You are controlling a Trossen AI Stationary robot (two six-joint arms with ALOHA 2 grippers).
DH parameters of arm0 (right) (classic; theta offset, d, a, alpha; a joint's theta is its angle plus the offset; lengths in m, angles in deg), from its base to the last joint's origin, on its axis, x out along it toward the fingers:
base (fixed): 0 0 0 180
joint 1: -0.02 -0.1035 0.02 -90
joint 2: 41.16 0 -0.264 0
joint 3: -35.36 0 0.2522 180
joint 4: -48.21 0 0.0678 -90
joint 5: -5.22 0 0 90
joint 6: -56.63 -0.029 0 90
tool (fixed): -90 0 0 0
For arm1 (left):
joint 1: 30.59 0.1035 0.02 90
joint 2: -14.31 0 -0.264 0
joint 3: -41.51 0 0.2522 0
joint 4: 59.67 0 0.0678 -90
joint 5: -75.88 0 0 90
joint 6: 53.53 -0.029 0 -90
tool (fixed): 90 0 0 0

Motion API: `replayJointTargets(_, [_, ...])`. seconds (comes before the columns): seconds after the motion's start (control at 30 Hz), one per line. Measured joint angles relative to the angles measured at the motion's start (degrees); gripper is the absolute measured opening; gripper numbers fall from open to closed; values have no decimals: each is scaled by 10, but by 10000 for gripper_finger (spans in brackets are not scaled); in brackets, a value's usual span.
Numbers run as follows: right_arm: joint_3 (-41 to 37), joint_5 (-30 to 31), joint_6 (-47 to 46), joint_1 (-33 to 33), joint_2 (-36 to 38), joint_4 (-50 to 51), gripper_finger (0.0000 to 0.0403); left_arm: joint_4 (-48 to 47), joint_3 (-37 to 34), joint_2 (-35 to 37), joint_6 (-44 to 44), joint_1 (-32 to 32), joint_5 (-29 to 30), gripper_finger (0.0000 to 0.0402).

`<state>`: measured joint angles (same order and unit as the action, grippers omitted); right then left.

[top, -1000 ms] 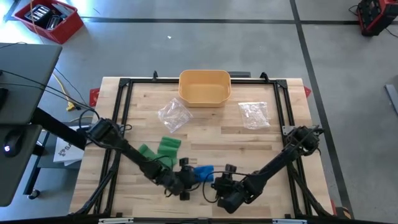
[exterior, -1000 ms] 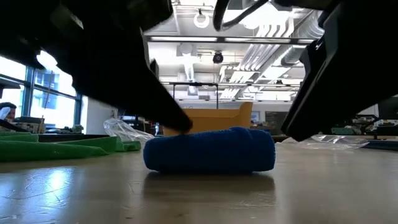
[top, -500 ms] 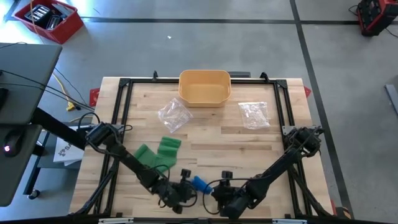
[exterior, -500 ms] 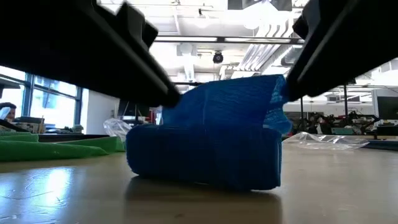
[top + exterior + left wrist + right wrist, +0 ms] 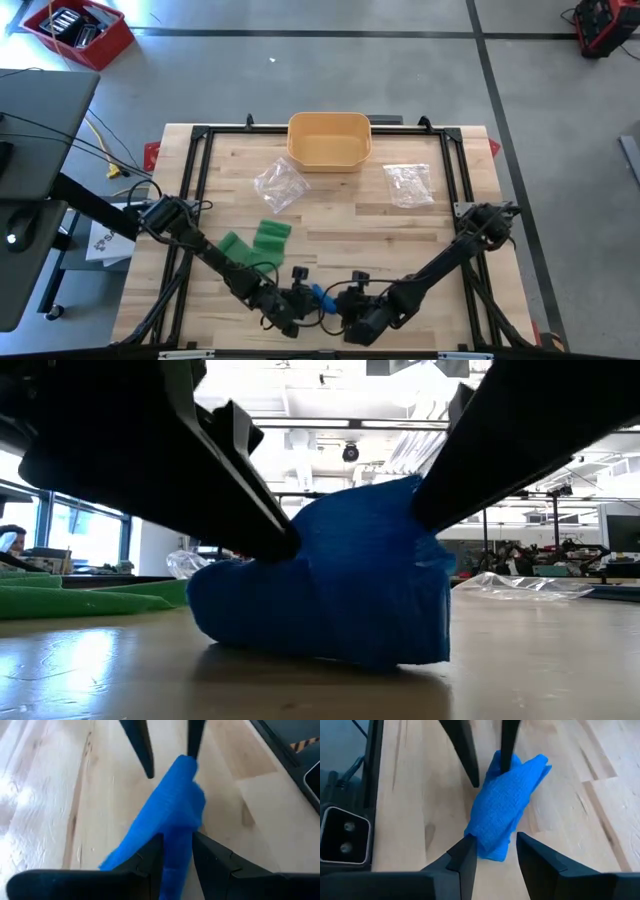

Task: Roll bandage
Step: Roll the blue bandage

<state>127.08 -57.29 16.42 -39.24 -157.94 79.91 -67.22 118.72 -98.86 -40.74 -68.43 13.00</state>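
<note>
Both arms reach low over the counter [image 5: 420, 230]; left claw [image 5: 176, 854] clamps the blue bandage and right claw [image 5: 492, 851] is at it, still part open.

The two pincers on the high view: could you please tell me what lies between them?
The blue bandage, flanked by the left pincer and right pincer; both wrist views confirm it.

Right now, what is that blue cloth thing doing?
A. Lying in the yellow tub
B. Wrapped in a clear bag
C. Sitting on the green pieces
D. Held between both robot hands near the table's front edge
D: the blue bandage sits between the left hand and the right hand, the left pinching an end and the right still part open, far from the yellow tub.
</note>
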Motion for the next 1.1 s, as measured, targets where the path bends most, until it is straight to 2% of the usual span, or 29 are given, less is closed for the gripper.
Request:
replayJointTargets(0.17, [0,-7,22,11,-7,-3,105,-1,0,0,4,0,-14,97])
replayJointTargets(0.37, [0,-7,108,9,-7,-4,17,-3,0,-5,6,-1,-14,97])
replayJointTargets(0.43, [0,-3,124,6,-7,-3,7,-1,1,-13,7,-1,-16,97])
replayJointTargets(0.53, [0,36,133,0,-7,13,10,4,2,-24,17,-2,-23,97])
replayJointTargets(0.73, [0,182,207,-15,-7,48,4,7,2,-31,31,-2,-31,97])
replayJointTargets(1.0, [0,109,235,-8,-34,52,1,20,1,-31,39,5,-28,97])
replayJointTargets(1.1, [0,107,194,-9,-44,64,0,15,0,-22,51,7,-26,97])
